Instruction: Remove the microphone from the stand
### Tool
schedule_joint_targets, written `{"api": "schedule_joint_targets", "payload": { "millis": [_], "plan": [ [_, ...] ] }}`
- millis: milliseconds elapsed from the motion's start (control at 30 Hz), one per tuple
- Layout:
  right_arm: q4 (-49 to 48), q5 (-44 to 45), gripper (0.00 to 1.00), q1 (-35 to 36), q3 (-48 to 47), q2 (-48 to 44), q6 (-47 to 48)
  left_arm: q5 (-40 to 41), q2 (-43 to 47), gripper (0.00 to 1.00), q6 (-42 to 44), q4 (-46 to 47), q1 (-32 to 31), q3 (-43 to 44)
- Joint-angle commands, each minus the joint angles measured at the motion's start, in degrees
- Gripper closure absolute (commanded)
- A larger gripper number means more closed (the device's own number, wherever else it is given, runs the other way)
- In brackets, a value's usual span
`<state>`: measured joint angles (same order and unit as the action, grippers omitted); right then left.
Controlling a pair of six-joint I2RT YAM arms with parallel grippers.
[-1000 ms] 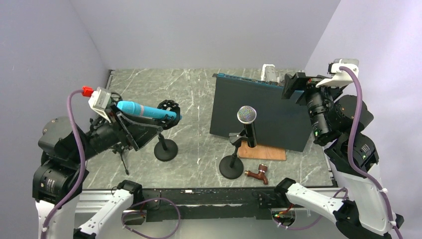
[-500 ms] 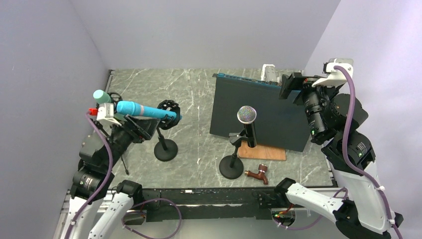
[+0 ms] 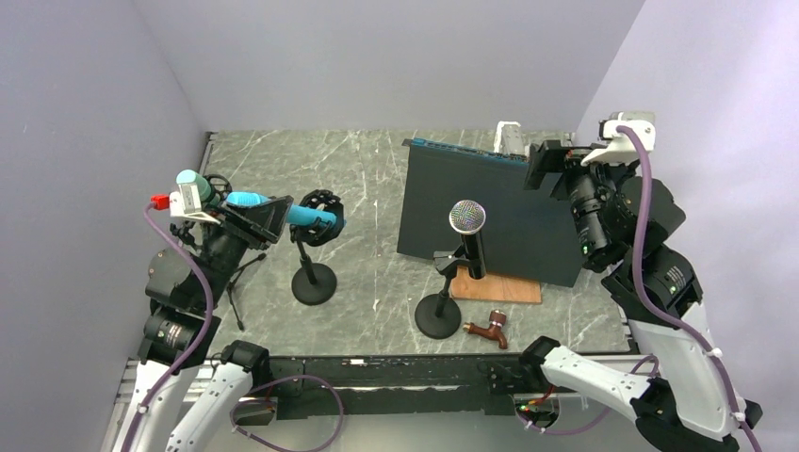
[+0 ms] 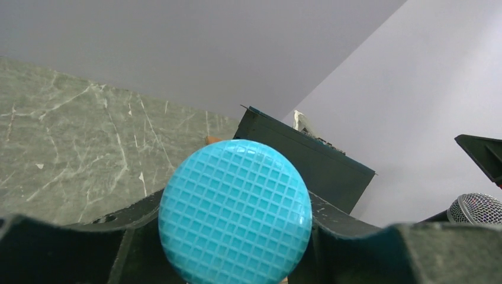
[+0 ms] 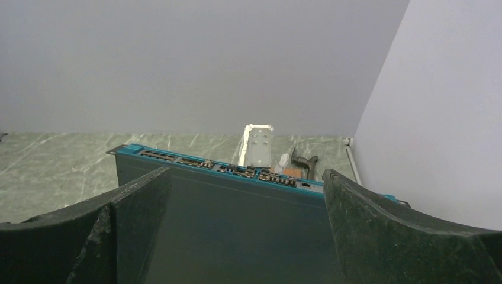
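left end effector (image 3: 268, 218): jaws flank blue microphone (image 4: 235, 212) head, clamped or not cannot tell | microphone in stand (image 3: 314, 274) clip, tabletop (image 3: 377, 179) left edge | right end effector (image 5: 244, 175): wide, holding nothing

A dark box (image 3: 490, 221) stood on edge on the right of the marble table (image 3: 377, 169), with a white part (image 3: 509, 137) behind it and a wooden board (image 3: 509, 289) at its foot. In front stood a silver-headed mic (image 3: 467, 217) on a round-based stand (image 3: 438, 315), a brown tap (image 3: 488, 329) just beside the base.
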<state>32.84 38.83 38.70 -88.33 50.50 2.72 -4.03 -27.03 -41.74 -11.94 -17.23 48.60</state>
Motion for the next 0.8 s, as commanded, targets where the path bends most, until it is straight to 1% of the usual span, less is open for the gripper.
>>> {"api": "schedule_joint_targets", "payload": {
  "millis": [0, 67, 100, 267, 300, 400, 533, 600, 633, 700, 767],
  "plan": [
    [-2.1, -0.7, 0.00, -0.1, 0.2, 1.2, 1.4, 0.1, -1.0, 0.49, -0.8, 3.9, -0.1, 0.4],
    [-2.6, -1.2, 0.00, -0.1, 0.8, 1.2, 1.2, -0.4, -1.5, 0.57, -0.7, 3.3, -0.1, 0.3],
    [-2.9, -1.5, 0.00, -0.1, 1.1, 1.1, 1.0, -0.4, -1.6, 0.58, -0.6, 3.1, -0.1, 0.3],
    [-2.4, -3.4, 0.00, -0.1, 1.2, 1.9, 0.2, -1.1, -2.0, 0.79, 0.7, 3.4, -0.1, 1.9],
    [-2.3, -3.4, 0.00, -0.1, 1.2, 2.0, 0.1, -1.1, -2.3, 0.82, 1.4, 3.0, -0.1, 2.9],
    [-2.1, -3.5, 0.00, -0.2, 1.3, 2.1, 0.0, -1.6, -3.3, 0.86, 4.3, 1.6, -0.1, 7.0],
    [-2.2, -3.6, 0.00, -0.1, 1.7, 1.6, -0.1, -1.1, -4.6, 0.96, 8.1, -1.6, -0.1, 13.1],
    [-2.3, -3.5, 0.00, -0.2, 1.8, 1.3, -0.1, -1.1, -4.9, 0.98, 9.8, -2.3, -0.1, 15.6],
    [-2.3, -3.5, 0.00, -0.1, 1.9, 1.2, -0.1, -1.1, -5.1, 1.00, 10.5, -2.4, 0.0, 16.8],
    [-2.5, -3.4, 0.00, -0.1, 2.1, 1.0, 0.1, -1.6, -5.7, 1.00, 11.2, -2.8, -0.1, 19.0],
    [-2.6, -3.4, 0.00, -0.1, 2.3, 0.9, 0.2, -3.7, -6.7, 1.00, 11.7, -2.9, -0.1, 21.4]
  ]
}}
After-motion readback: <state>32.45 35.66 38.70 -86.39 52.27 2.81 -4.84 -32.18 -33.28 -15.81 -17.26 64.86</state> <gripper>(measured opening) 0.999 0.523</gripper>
